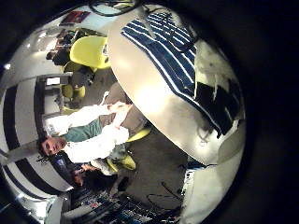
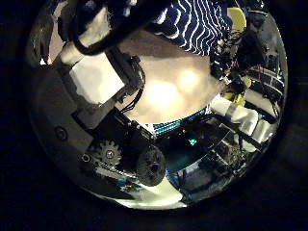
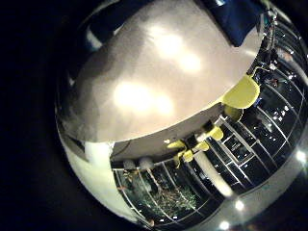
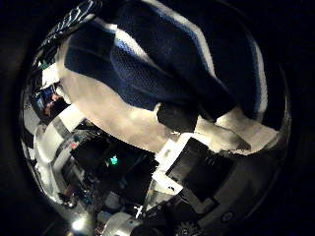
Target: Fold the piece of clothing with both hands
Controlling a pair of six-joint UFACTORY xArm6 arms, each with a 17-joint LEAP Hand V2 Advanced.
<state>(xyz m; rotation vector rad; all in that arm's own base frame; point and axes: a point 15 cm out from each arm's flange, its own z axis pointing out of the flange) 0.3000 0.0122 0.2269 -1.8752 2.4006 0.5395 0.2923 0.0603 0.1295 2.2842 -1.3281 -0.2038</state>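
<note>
Clothing (image 4: 187, 59): a soft dark garment with pale stripes is lying spread on the pale desk (image 3: 144, 96), close under the right hand.
Handling: it is looking light, limp and likely to sag or slide; I judge a hem edge or corner is offering the best hold.
Right hand (image 4: 197, 162): it is resting at the garment's edge; whether the fingers (image 4: 179, 116) are pinching cloth, I cannot tell.
Left hand (image 2: 101, 82): it is hovering at the garment, near its edge; its grip is unclear.
Views: the right thumb-side view is showing cloth close up; the right little-finger view is showing mostly bare desk.
</note>
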